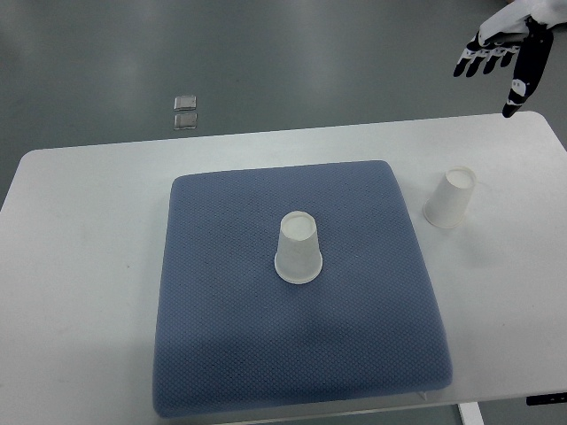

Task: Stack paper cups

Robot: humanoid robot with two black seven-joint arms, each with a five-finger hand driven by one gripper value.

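A white paper cup (298,248) stands upside down near the middle of the blue mat (221,336). A second white paper cup (450,198) stands upside down on the white table, just right of the mat. My right hand (498,60) hovers at the top right corner, beyond the table's far edge, with its fingers spread and nothing in them. It is well above and to the right of the second cup. The left arm does not show.
The white table (80,266) carries the mat. Its far edge runs across the upper part of the picture, with grey floor beyond. Two small clear squares (185,112) lie on the floor past the far edge.
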